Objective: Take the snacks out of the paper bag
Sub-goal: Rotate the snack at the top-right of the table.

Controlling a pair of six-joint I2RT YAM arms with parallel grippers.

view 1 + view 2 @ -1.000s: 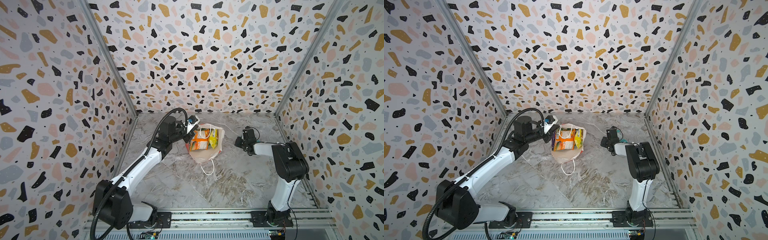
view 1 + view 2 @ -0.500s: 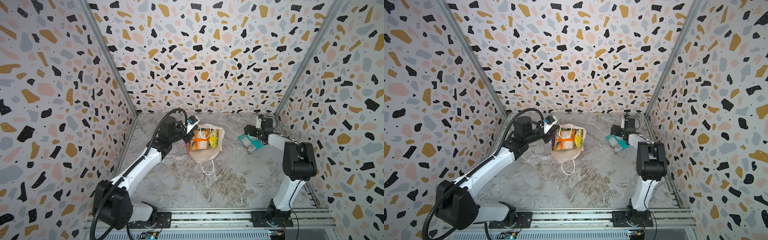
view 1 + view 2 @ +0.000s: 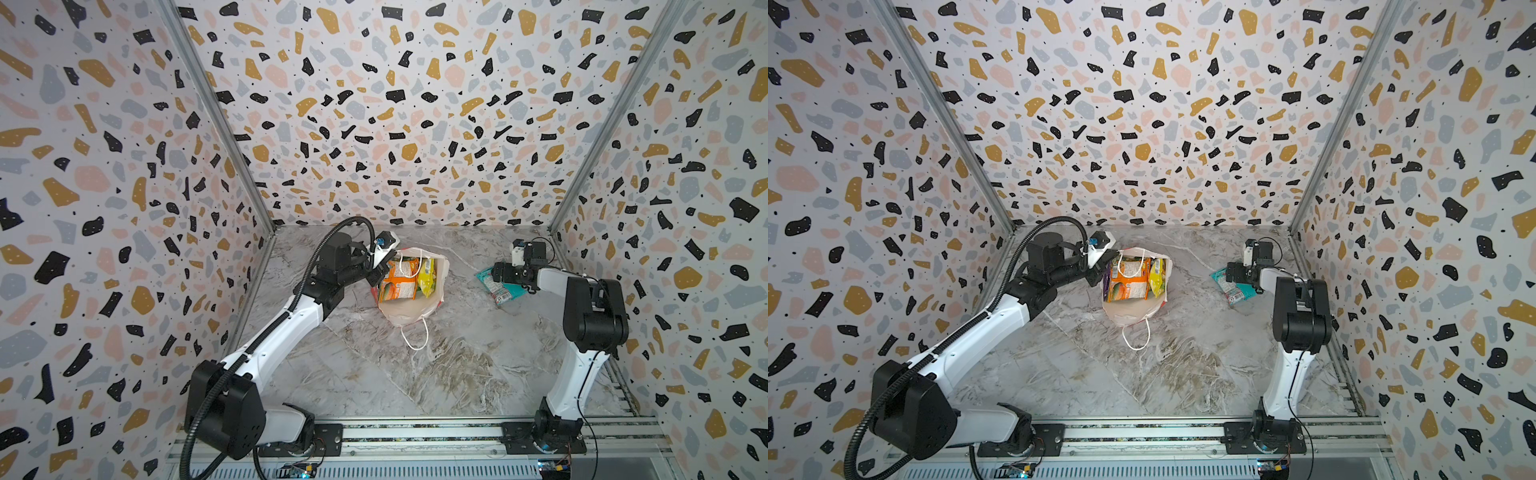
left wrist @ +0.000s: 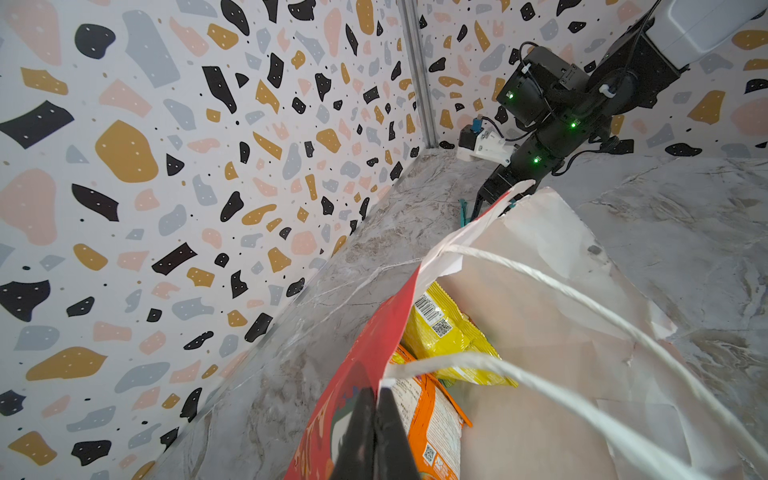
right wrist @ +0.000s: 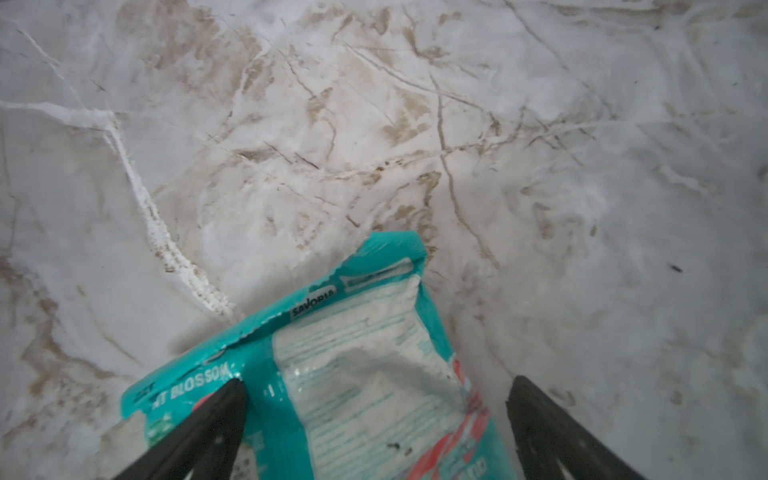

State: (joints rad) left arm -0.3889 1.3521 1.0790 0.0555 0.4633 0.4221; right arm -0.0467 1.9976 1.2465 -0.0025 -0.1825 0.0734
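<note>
Reading SAVORIA, right-wrist view only: teal packet point(image 5: 353, 374)

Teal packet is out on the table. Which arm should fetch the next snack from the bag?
Right. The left gripper is shut on the rim of the paper bag, likely holding it open; the right gripper stands open over the teal packet, free to reach the orange packet.

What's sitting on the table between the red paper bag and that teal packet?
Nothing: in both top views only bare marble table separates the paper bag and teal packet.
</note>
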